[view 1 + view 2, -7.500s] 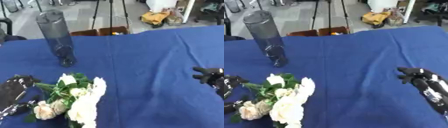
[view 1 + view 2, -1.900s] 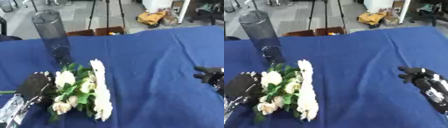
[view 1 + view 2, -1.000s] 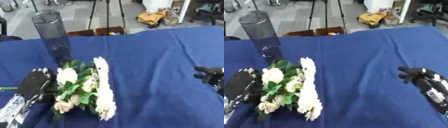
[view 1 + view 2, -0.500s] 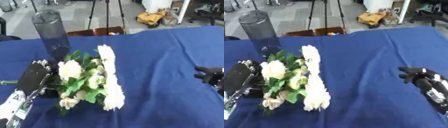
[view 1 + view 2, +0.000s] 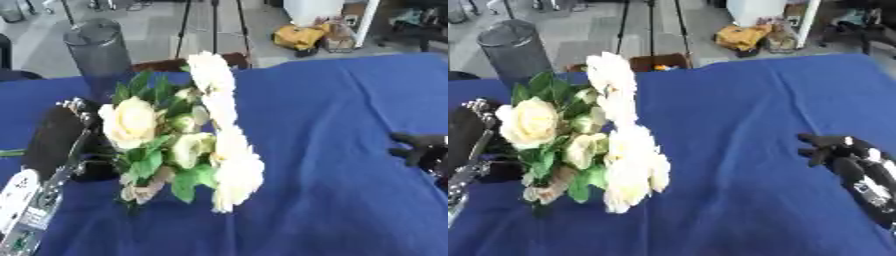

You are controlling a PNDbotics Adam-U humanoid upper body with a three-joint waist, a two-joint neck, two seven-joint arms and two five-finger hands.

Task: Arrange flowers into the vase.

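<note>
Two robot hands, one bouquet, one vase, one cloth-covered counter.

Item 1: bunch of cream-white artificial roses with green leaves (image 5: 188,145), centre-left of the frame. Blooms range from a large pale yellow-white rose at the left of the bunch to a tall column of white petals running from upper centre down to lower centre. The bunch is lifted off the cloth and tilted, heads towards the upper and right part of the frame, stems gathered at the lower left.

Item 2: black robot left hand (image 5: 63,142), left edge of the frame, with a silver and white forearm entering from the lower left corner. Its fingers are curled round the stem end of the bouquet and grasp it; the fingertips themselves are hidden behind the leaves.

Item 3: tall smoky-grey translucent cylindrical vase (image 5: 514,56), upper left of the frame, standing upright on the counter behind the bouquet. Its lower part is hidden by leaves. No flowers are inside it.

Item 4: black robot right hand (image 5: 846,160), right edge of the frame, held well above the cloth, well apart from the bouquet. Its fingers are relaxed and released, holding nothing.

Item 5: counter draped in a plain blue cloth (image 5: 324,125), filling most of the frame, lightly creased.
</note>
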